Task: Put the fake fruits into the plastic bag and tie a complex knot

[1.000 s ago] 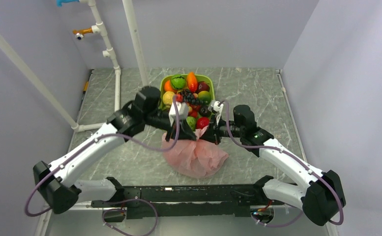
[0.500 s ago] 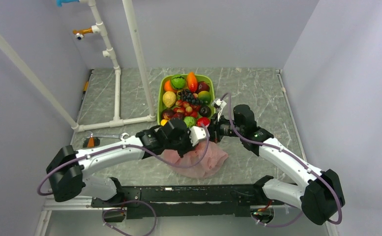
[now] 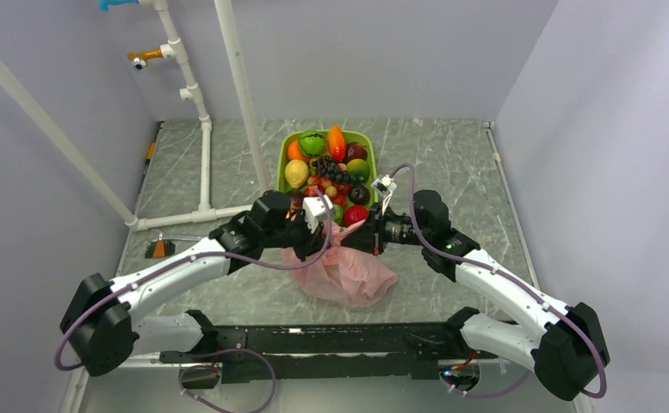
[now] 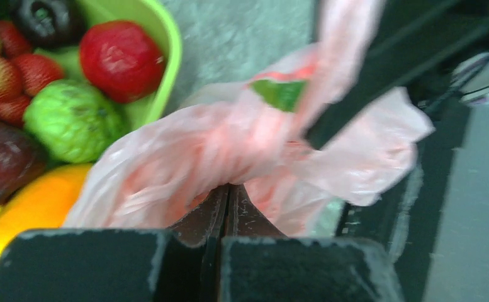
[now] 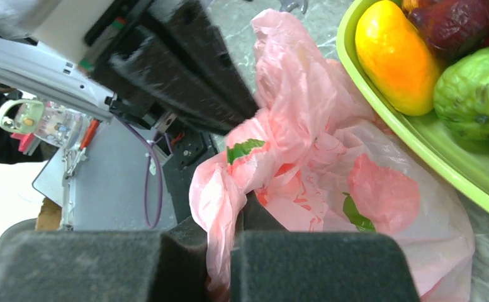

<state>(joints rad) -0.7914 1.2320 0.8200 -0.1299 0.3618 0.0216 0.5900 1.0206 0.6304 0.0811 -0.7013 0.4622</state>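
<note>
Found plastic bag (image 3: 352, 277) slumped mid-table, at 6 o'clock of lime-green tray (image 3: 281, 168), just beside its near rim. Noted left gripper (image 3: 315, 231) clenched on pink handle film at bag's 11 o'clock and right gripper (image 3: 359, 239) clenched likewise at 1 o'clock, with handles gathered into a twisted bunch (image 4: 248, 135) between. Counted most fake fruits (image 3: 326, 168) lying in tray. Glimpsed red and green print on film; contents not identifiable. Judged step in hand as knot-tying, knot not proven closed. Next, by judgement: cross one end under the other, then pull toward 9 and 3 o'clock with even tension to spare thin film.
</note>
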